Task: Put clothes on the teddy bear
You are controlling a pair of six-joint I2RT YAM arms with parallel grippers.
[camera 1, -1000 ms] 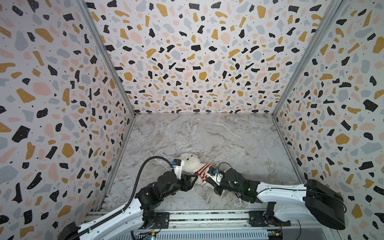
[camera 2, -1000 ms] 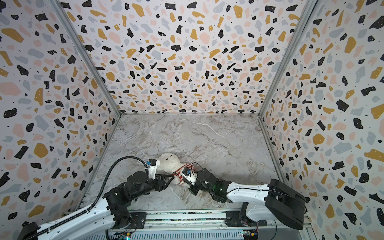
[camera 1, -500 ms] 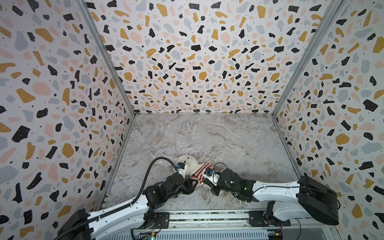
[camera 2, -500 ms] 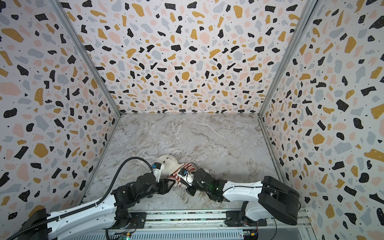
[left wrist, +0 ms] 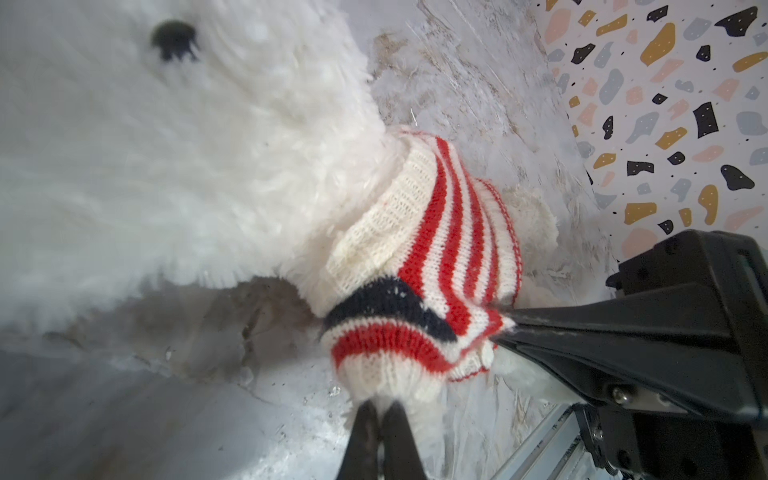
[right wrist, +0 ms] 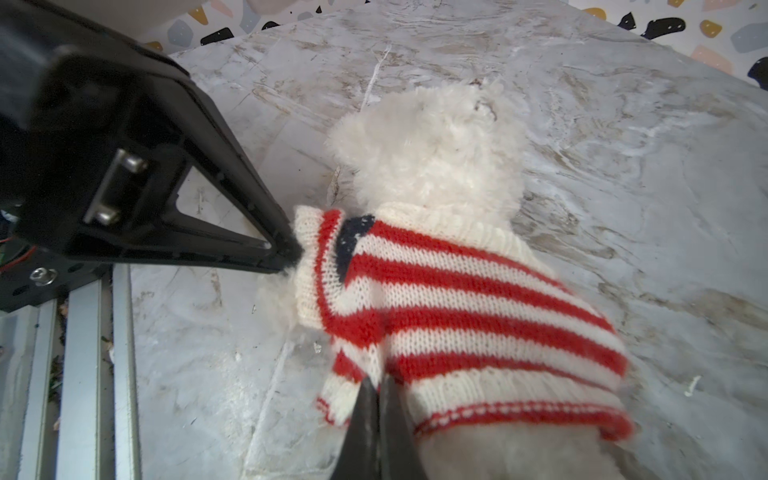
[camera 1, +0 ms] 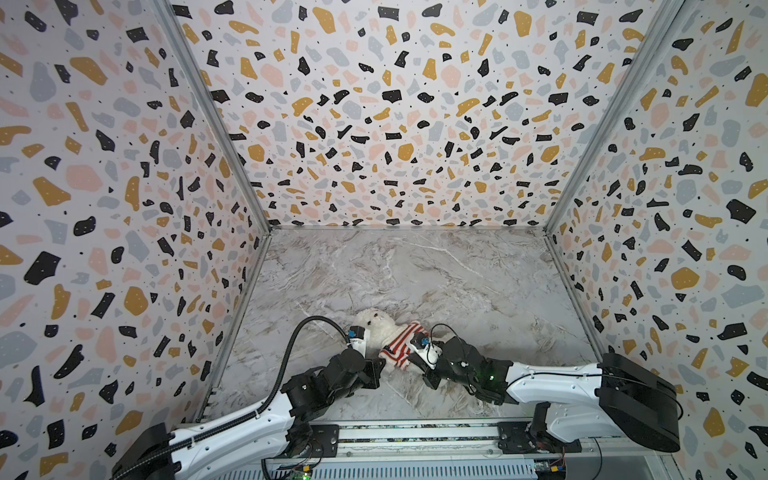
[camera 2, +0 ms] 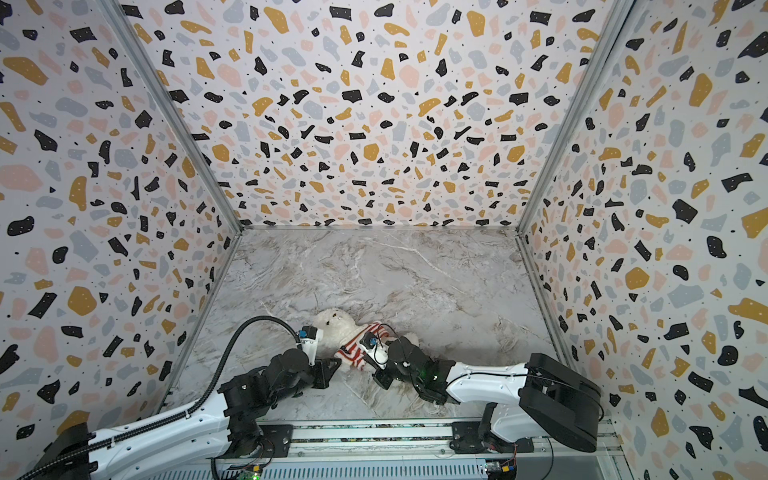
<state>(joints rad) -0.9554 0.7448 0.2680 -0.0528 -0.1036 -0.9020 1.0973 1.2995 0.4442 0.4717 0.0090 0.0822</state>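
The teddy bear [camera 1: 376, 322] [camera 2: 332, 322] lies on the marble floor near the front, head toward the back left. A red-and-white striped sweater [camera 1: 401, 343] [camera 2: 356, 350] with a navy patch covers its body. In the left wrist view my left gripper [left wrist: 380, 409] is shut on the white cuff of the sweater's sleeve [left wrist: 386, 380], with white fur around the tips. My right gripper [right wrist: 376, 384] is shut on the sweater's hem [right wrist: 478, 399] near that sleeve. In both top views the two grippers [camera 1: 383, 360] [camera 1: 410, 355] are a little apart at the bear's near side.
Terrazzo-patterned walls [camera 1: 124, 208] enclose the marble floor [camera 1: 436, 282] on three sides. An aluminium rail [camera 1: 415, 432] runs along the front edge under both arm bases. The left arm's black cable [camera 1: 299, 332] arches just left of the bear.
My left gripper was open beside the bear and has now shut on the sleeve cuff. The right gripper has kept its hold on the sweater; the bear has barely shifted.
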